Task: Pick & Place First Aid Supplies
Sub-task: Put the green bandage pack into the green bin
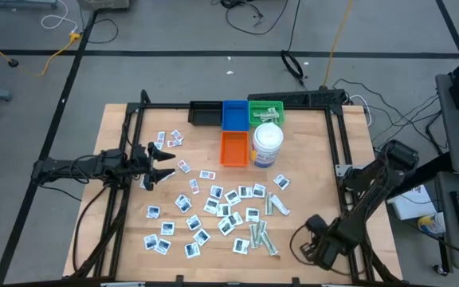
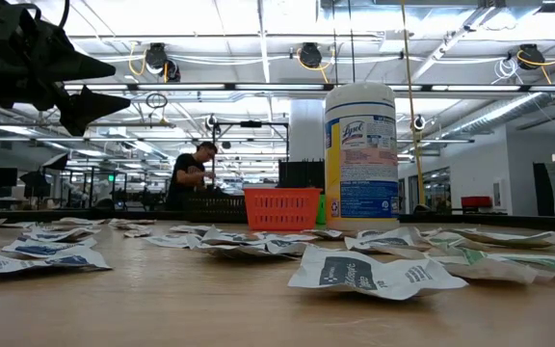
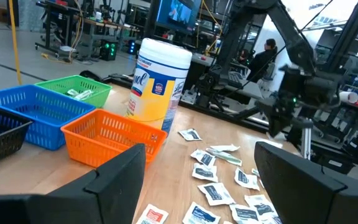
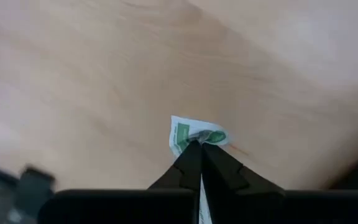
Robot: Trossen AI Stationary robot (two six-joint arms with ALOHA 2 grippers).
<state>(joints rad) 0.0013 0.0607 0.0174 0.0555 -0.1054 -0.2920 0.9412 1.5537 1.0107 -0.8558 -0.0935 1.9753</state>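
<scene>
The left arm reaches in from the left edge of the counter, stretched level towards the right. Its left gripper (image 1: 168, 163) hangs above the counter's left side with both fingers (image 3: 114, 180) spread wide and nothing between them. The right arm folds down at the near right corner. Its right gripper (image 4: 199, 148) points steeply downward, fingertips pressed together on a small white and green wrapped strip (image 4: 194, 133).
</scene>
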